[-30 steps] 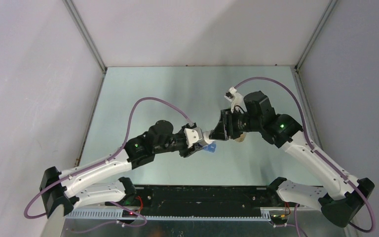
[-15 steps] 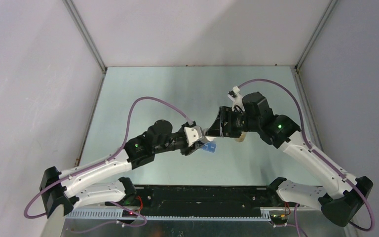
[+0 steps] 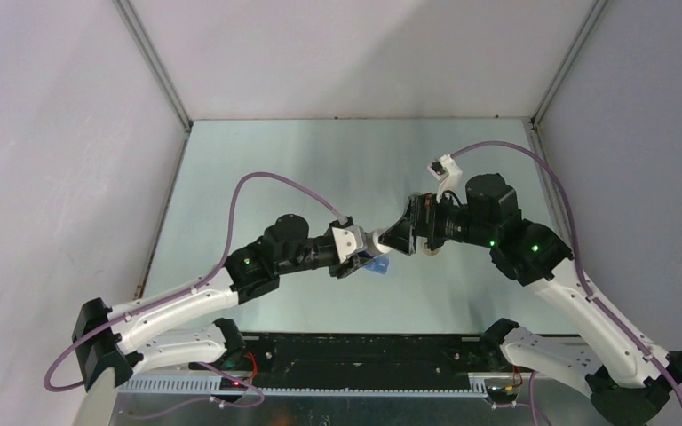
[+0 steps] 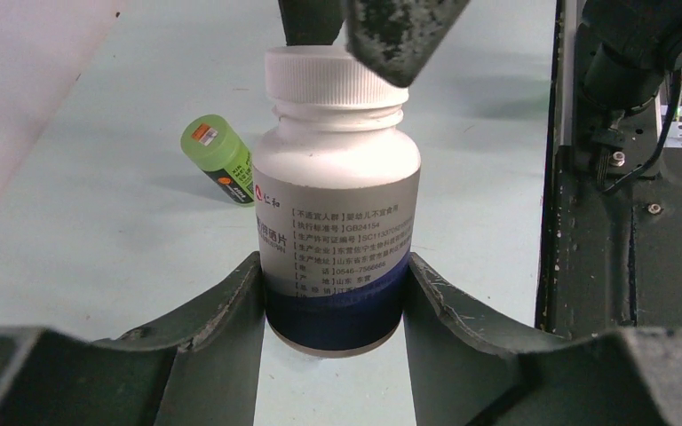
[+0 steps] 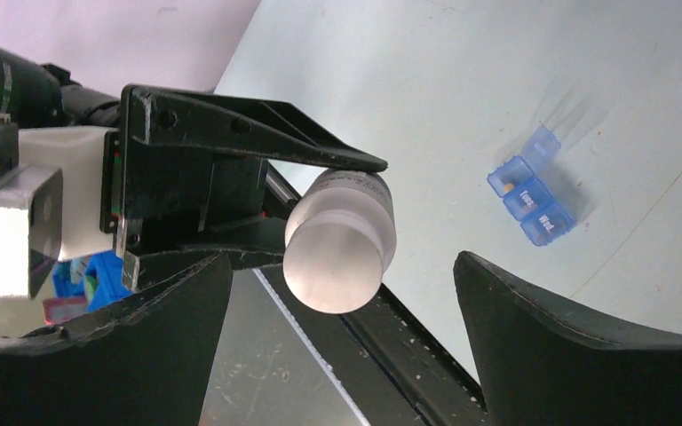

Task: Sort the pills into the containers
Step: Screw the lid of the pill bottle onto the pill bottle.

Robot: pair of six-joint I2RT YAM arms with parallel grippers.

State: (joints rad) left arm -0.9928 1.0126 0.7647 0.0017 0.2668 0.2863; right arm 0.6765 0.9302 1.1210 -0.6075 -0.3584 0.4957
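Note:
My left gripper (image 4: 333, 266) is shut on the blue-banded base of a white pill bottle (image 4: 337, 204), which has a printed label and a white cap. It holds the bottle above the table, cap toward my right gripper (image 5: 342, 266). That gripper is open wide, its fingers (image 5: 533, 337) on either side of the cap (image 5: 333, 257) without touching it. In the top view the two grippers meet mid-table around the bottle (image 3: 379, 241). A blue pill organizer (image 5: 530, 197) lies on the table with lids up; an orange speck shows in one compartment. No other pills show.
A small green bottle (image 4: 219, 160) stands upright on the table beyond the held bottle. The organizer (image 3: 376, 264) sits just below the left gripper in the top view. The black rail (image 3: 364, 351) runs along the near edge between the arm bases.
My right gripper has opened from a hold on the cap to wide apart, and its arm has risen a little. The left gripper and bottle have stayed put.

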